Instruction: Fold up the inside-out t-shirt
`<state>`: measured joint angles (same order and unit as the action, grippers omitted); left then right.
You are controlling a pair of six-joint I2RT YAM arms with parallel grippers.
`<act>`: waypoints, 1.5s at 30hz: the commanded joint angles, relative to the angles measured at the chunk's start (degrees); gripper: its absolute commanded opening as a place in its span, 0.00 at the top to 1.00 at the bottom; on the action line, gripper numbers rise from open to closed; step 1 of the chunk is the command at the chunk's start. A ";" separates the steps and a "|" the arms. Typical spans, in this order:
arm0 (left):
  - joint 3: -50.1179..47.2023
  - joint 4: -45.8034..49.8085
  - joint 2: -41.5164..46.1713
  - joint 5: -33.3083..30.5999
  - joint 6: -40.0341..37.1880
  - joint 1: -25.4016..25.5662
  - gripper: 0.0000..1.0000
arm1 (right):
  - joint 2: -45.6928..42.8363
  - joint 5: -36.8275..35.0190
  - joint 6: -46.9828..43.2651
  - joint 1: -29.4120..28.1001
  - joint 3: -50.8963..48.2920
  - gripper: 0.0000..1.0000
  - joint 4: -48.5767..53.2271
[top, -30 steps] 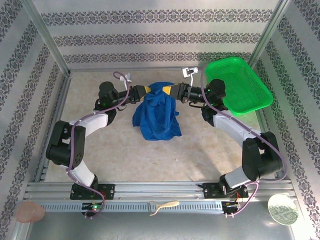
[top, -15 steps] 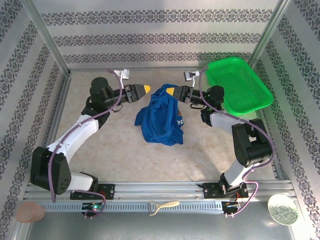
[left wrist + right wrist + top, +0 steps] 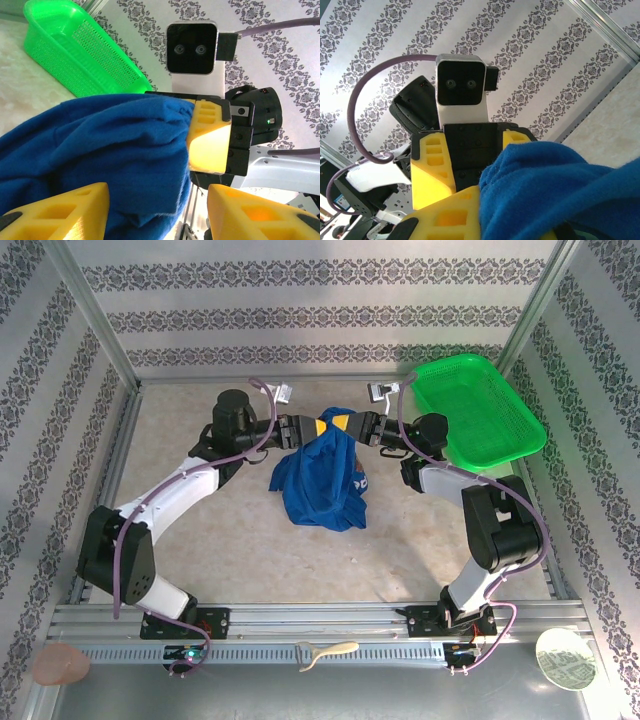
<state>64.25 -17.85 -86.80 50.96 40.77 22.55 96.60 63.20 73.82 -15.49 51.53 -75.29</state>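
Note:
The royal-blue t-shirt hangs bunched from its top above the table's middle, its lower part resting on the surface. My right gripper is shut on the top of the t-shirt, with the cloth pinched against its yellow finger. Coming in from the left, my left gripper meets the same top fold. It is open: in the left wrist view its gripper has the t-shirt lying against the left finger, with a gap to the right finger.
A green mesh basket stands at the back right, just behind the right arm. Patterned walls and metal frame posts close in the beige table. Open table lies in front of the shirt.
A second ago both grippers were at the shirt's top. The left gripper pulled back left, then returned to the top fold with its jaws apart. The right kept its grip.

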 commanded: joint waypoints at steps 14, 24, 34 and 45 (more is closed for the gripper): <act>6.53 -3.92 -1.95 2.42 5.74 -0.18 1.00 | 1.39 -1.76 -0.32 2.74 -3.74 0.47 -3.56; 16.83 -2.96 -0.21 4.69 18.86 -0.92 1.00 | 1.82 -9.60 -4.39 5.72 -10.35 0.49 4.65; 12.38 -4.69 2.12 -2.83 26.42 -0.92 1.00 | -36.93 -34.98 -34.22 1.42 -5.81 0.38 72.92; 11.28 -4.22 2.74 -3.27 25.05 0.09 1.00 | -32.79 -66.17 -43.66 -23.43 10.90 0.26 87.25</act>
<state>75.83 -18.98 -86.15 48.29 65.45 22.13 59.81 8.80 34.20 -36.40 59.88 4.99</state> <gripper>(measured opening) 0.041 0.738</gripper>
